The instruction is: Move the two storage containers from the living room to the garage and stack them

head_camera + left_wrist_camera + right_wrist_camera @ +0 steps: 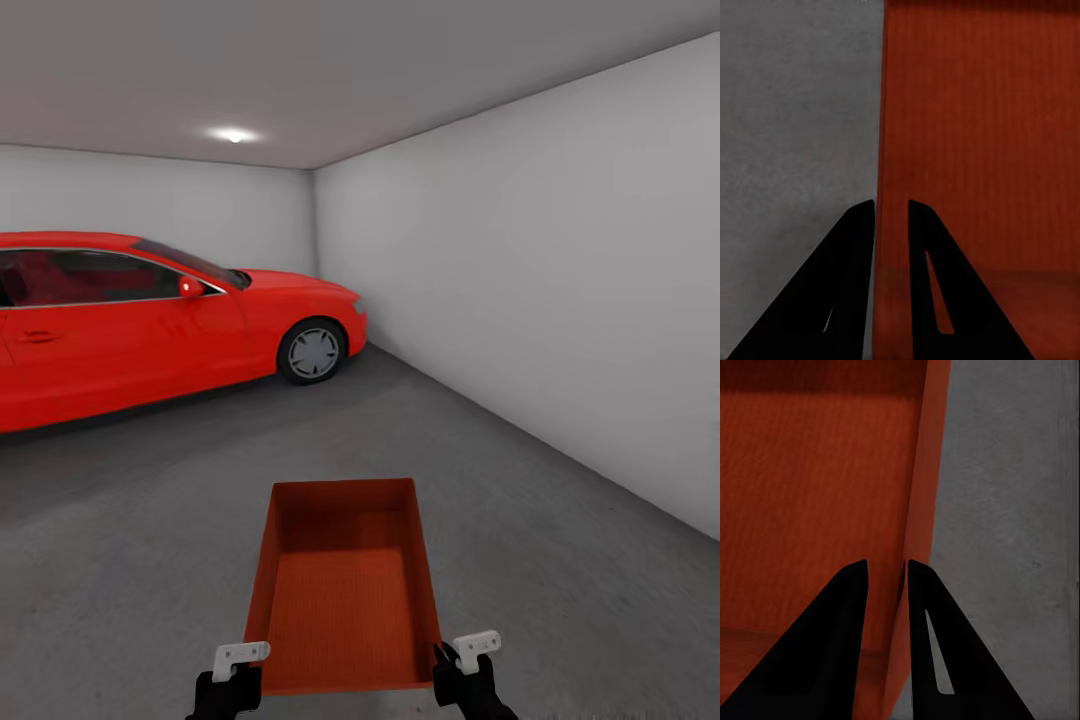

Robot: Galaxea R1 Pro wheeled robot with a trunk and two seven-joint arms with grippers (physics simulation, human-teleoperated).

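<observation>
Head view: an orange-red lidless bin with thin low walls is held over the grey garage floor. Left wrist view: left gripper pinches its side wall. Right wrist view: right gripper pinches the opposite wall.

A single ceiling lamp is glowing above the red car, spreading even, soft light over pale walls. A faint shadow is pooling on the floor beneath the car. The car's paint is catching mild sheen (no harsh glare). Both wrist views are looking slightly soft and grainy.
</observation>
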